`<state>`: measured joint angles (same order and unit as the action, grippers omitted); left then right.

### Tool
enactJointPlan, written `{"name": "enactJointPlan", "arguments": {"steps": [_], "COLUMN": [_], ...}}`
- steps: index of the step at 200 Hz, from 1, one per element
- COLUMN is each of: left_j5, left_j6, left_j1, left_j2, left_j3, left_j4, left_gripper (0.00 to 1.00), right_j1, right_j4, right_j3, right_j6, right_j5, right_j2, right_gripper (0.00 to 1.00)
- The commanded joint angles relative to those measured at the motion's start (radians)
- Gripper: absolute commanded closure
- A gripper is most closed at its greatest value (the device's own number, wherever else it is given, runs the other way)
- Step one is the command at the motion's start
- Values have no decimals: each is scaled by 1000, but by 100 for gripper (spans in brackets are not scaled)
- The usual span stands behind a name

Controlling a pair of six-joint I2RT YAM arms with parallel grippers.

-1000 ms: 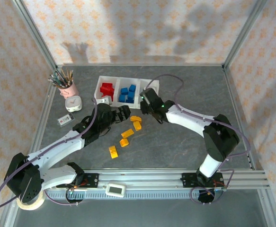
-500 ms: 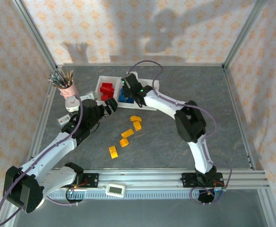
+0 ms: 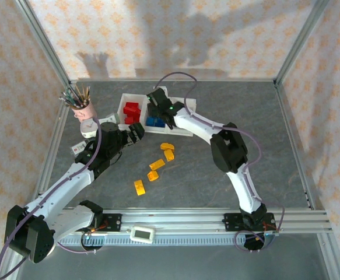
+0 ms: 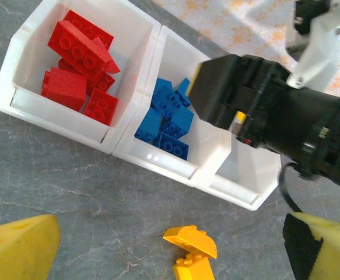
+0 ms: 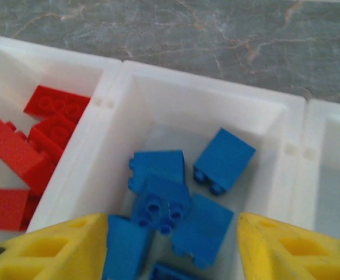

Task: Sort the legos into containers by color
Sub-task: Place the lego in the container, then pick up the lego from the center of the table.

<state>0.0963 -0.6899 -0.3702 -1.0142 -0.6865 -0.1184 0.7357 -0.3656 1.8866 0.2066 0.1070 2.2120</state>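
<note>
Currently we see the right gripper [image 5: 172, 233] spread apart over blue legos [image 5: 170, 201] in the tray [image 5: 108, 105] middle compartment, toward the table [image 3: 274, 116] far edge; the left gripper [image 3: 136, 131], wide apart, apparently hovers clear beside it.

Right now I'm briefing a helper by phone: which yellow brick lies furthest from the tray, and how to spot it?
Find the white three-part tray at the back of the grey table. Yellow bricks trail from it toward the metal rail in front. Yours is the last brick, nearest that rail.
</note>
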Motion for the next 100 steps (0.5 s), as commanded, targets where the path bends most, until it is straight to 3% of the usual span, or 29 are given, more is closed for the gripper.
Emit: {"name": "enactJointPlan", "arguments": {"steps": [1,65,100], "left_j5": [19,84,66], "left_j6": [23,23,21], "left_j1": [10,-4,-80], "left_j2": [16,48,41], "left_j3": [-12,45,57], "left_j4": [-16,-7,5], "left_gripper": [1,1,1], "right_j1": [21,60,80], "right_j4": [14,76,134], "right_j3": [-128,-553,-738], "right_j6": [-11,80,144], "right_j5": [6,3,-29], "right_j2": [-172,-462,-553], "right_gripper": [38,31,29]}}
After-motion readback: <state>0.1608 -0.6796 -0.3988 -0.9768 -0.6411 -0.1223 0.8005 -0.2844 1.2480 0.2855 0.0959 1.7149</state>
